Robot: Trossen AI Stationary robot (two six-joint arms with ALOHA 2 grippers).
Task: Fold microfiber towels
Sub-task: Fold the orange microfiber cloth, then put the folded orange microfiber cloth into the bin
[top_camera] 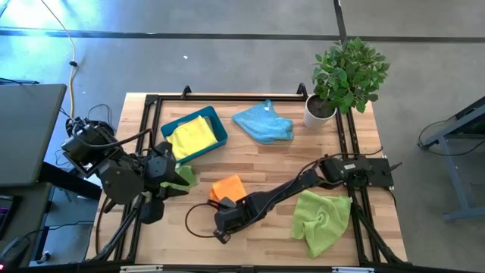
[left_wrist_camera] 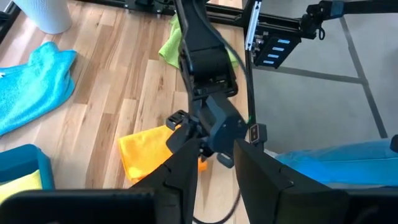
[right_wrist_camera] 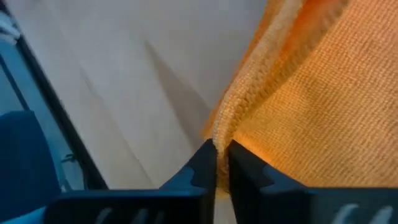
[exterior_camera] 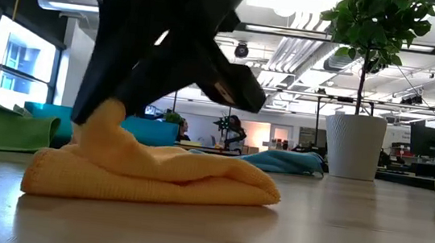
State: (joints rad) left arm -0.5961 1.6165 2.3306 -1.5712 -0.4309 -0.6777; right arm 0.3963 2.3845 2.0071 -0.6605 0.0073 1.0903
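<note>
A: Orange towel sits folded mid-table; right gripper pinches its hem, fingers nearly touching. Risk?

B: Thin bite on the edge only. I judge a lift could slip the hem free, or drag the fold open.

A: Surroundings, left to right?

B: Left gripper waits, empty, above a lime green towel. Then teal tray with yellow towel, light blue towel, potted plant, green towel. The right arm's cable loops near the orange towel and might snag it.
</note>
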